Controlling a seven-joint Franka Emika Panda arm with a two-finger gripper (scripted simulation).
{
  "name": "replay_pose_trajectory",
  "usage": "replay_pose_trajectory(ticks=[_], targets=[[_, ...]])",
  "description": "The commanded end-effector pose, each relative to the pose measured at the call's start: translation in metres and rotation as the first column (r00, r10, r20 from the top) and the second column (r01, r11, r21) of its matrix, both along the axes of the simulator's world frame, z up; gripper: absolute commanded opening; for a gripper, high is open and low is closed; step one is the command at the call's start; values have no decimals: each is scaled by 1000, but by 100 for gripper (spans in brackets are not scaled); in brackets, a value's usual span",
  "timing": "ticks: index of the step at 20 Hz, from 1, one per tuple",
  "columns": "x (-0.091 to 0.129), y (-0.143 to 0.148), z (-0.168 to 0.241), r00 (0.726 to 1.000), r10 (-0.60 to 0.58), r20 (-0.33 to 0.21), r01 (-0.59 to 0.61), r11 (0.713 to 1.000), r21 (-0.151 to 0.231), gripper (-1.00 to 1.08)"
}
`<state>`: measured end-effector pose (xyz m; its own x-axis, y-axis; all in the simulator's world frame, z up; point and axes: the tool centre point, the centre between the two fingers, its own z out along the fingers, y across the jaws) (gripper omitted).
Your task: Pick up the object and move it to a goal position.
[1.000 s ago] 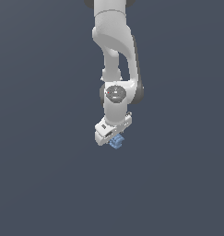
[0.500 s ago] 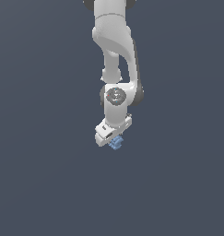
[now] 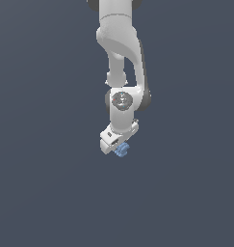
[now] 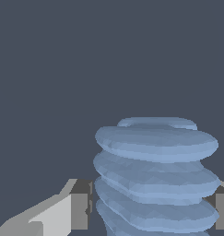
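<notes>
Now the object [image 4: 155,177] between the gripper [image 3: 119,147] fingers.

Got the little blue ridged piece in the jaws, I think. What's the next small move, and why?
Probably begin carrying it toward the goal, keeping the jaws shut. The small light-blue ridged piece sits between the white gripper's fingers. No goal marker shows in either view, so I cannot give a direction.

The white arm [image 3: 119,53] comes down from the top of the exterior view, almost vertical, and the round wrist joint [image 3: 121,100] faces the camera. Below it, the end effector [image 3: 119,147] is tilted, with its lower end turned toward the exterior view's left. In the wrist view, its two fingers [image 4: 79,205] stand closed against both sides of the light-blue ridged object [image 4: 155,177].
</notes>
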<state>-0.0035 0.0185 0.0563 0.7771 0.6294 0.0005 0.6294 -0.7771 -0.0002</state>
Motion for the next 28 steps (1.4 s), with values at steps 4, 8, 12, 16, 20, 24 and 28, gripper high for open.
replay_pose_trajectory(ticks=[4, 8, 12, 16, 20, 24, 28], targets=[[11, 13, 11, 1000, 1, 1, -1, 1000, 0, -100], [25, 28, 23, 1000, 0, 1, 0, 1000, 0, -100], [43, 47, 38, 1000, 0, 1, 0, 1000, 0, -100], [62, 68, 55, 1000, 0, 0, 0, 1000, 1, -100], [80, 87, 70, 1000, -1, 0, 1, 1000, 0, -100], [96, 103, 83, 1000, -1, 0, 1, 1000, 0, -100], [110, 118, 95, 1000, -1, 0, 1, 1000, 0, -100]])
